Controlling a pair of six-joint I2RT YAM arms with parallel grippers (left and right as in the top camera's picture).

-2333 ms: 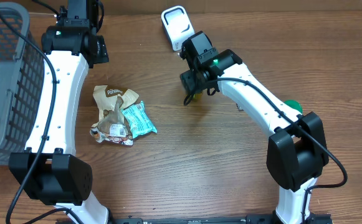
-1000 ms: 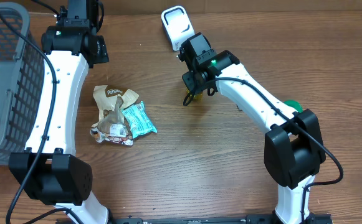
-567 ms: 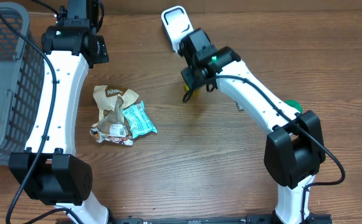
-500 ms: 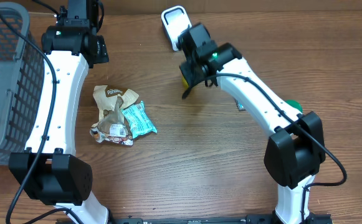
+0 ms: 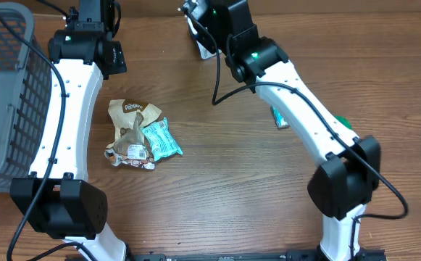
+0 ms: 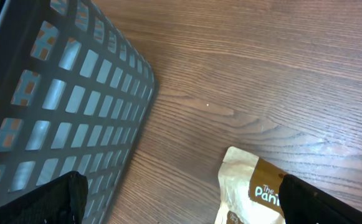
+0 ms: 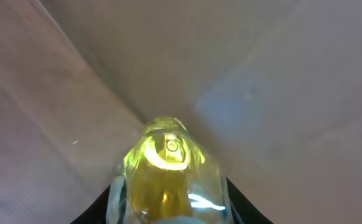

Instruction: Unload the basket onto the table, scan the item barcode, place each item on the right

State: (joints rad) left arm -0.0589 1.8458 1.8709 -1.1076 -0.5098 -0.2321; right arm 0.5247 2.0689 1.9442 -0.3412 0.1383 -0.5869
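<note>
Wooden table (image 5: 232,188), yellow item (image 7: 165,177) clamped between right jaws

Small bottle (image 7: 165,165): clear plastic, yellow content, round end toward wrist camera; pinched between right fingers (image 7: 238,208), above table (image 5: 224,188).

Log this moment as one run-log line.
right jaws: shut on yellow item, up near scanner | left jaws: open, empty, by basket | snack bags: on table

Overhead: straight down on table (image 5: 217,203). Left wrist: close, facing down; shares basket (image 6: 62,112), bag (image 6: 255,186) with overhead. Right wrist: tight on yellow item (image 7: 165,168).
</note>
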